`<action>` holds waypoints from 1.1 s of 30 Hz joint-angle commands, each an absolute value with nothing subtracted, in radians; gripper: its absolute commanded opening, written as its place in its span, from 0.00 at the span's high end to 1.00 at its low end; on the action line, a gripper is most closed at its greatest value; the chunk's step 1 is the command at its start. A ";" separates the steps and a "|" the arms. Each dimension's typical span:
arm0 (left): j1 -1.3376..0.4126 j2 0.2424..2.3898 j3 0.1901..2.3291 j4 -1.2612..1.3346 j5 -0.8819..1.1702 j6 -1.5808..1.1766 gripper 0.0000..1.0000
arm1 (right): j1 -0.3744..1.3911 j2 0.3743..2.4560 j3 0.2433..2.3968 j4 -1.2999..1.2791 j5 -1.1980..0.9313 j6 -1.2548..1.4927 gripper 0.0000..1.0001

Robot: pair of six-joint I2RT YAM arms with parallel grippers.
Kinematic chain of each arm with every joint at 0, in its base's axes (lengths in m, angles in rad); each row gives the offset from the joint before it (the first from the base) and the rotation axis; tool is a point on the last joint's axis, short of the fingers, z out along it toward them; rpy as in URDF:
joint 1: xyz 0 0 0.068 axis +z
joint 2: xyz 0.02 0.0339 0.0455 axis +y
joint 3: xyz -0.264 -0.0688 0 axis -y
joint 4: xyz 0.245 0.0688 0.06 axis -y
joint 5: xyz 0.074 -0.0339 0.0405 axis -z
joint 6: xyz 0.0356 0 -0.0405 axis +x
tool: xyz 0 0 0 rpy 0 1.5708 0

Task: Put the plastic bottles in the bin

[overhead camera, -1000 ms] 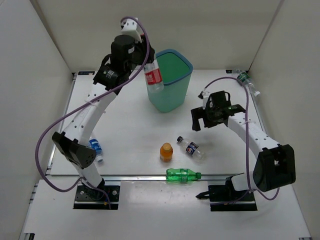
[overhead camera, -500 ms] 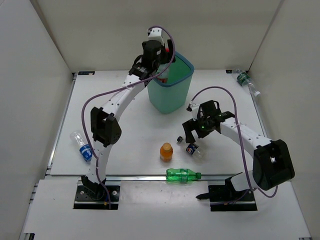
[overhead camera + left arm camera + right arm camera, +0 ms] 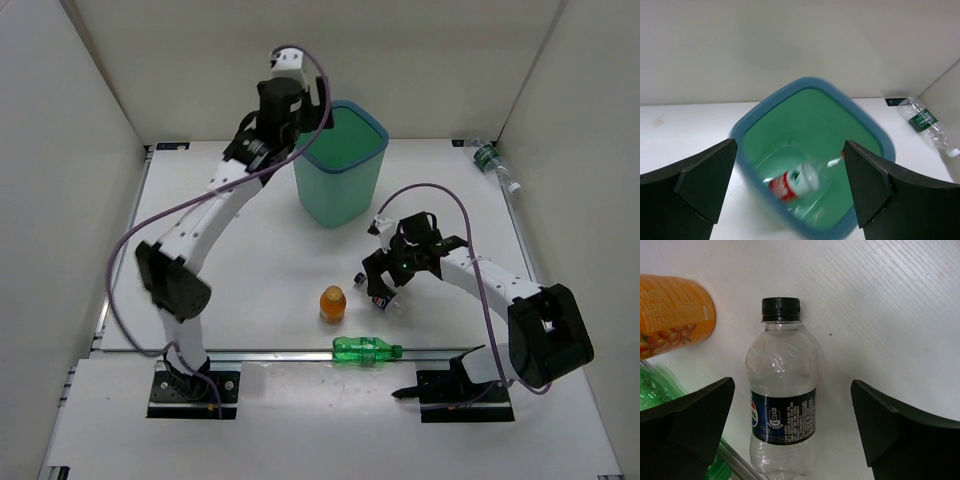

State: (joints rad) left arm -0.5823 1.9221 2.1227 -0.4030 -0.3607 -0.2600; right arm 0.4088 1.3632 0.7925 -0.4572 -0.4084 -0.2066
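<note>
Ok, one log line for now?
left gripper open above bin | red-label bottle in bin | right gripper open above dark-label bottle | orange bottle, green bottle pending

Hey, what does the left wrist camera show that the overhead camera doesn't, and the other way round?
Only the left wrist view shows a red-label bottle lying at the bottom of the bin. Only the overhead view shows the orange bottle, the all-green bottle, and the dark-label bottle under the open right gripper. Both show the bin and the green-label bottle in the far right corner.
</note>
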 commanded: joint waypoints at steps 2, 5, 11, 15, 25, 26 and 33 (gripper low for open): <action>-0.543 1.616 1.794 -0.608 -0.503 -0.381 0.02 | 0.440 1.350 0.752 -0.355 -0.385 -0.219 0.01; -0.367 1.496 1.595 -0.786 -0.352 -0.587 0.01 | 0.456 1.385 0.752 -0.351 -0.396 -0.222 0.07; -0.123 1.226 1.186 -0.867 -0.330 -0.752 0.02 | 0.445 1.466 0.807 -0.366 -0.399 -0.248 0.43; -0.071 1.155 1.163 -0.998 -0.441 -0.775 0.02 | 0.422 1.505 0.896 -0.400 -0.385 -0.246 0.62; 0.038 1.140 1.051 -1.149 -0.462 -0.769 0.02 | 0.347 1.394 1.313 -0.450 -0.241 -0.250 0.76; 0.047 1.135 1.037 -1.146 -0.447 -0.784 0.01 | 0.339 1.402 1.371 -0.437 -0.244 -0.252 0.76; 0.090 1.089 0.948 -1.128 -0.426 -0.844 0.02 | 0.367 1.595 1.715 -0.301 -0.314 -0.284 0.80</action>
